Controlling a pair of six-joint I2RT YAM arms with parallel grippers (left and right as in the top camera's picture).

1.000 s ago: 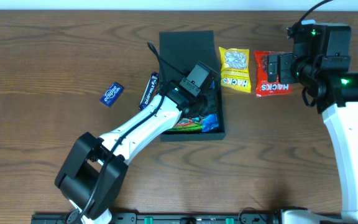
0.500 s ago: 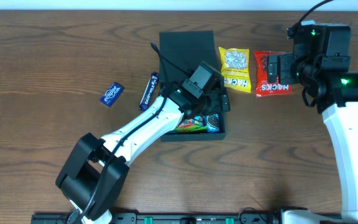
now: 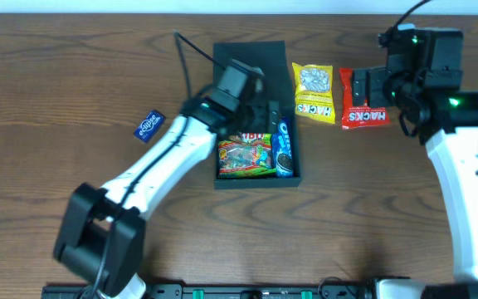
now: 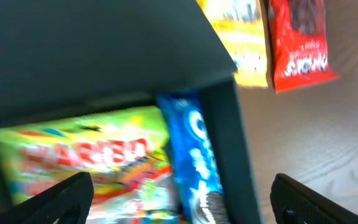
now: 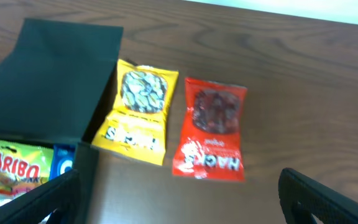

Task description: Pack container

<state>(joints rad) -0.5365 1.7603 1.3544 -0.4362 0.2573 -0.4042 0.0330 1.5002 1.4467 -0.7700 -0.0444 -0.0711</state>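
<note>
The dark teal container (image 3: pixel 256 182) stands open in the middle of the table, its flap lid (image 3: pixel 251 58) laid back. Inside lie a colourful Haribo packet (image 3: pixel 245 156) and a blue Oreo packet (image 3: pixel 282 148) along the right wall. My left gripper (image 3: pixel 262 115) hangs open over the back of the box, holding nothing. In the left wrist view the Oreo packet (image 4: pixel 191 155) and Haribo packet (image 4: pixel 86 155) lie below the left gripper (image 4: pixel 182 205). My right gripper (image 3: pixel 363 87) is open above a red Hacks packet (image 3: pixel 365 118). A yellow Hacks packet (image 3: pixel 314 93) lies between that and the box.
A small blue packet (image 3: pixel 148 126) lies on the wooden table left of the box. The left arm's cable (image 3: pixel 191 62) arcs beside the lid. In the right wrist view the yellow packet (image 5: pixel 138 115) and red packet (image 5: pixel 211 130) lie side by side, right of the lid (image 5: pixel 55 74).
My left gripper opened and let the Oreo packet go into the box, then drew back and up toward the lid. The right arm has hardly moved.
</note>
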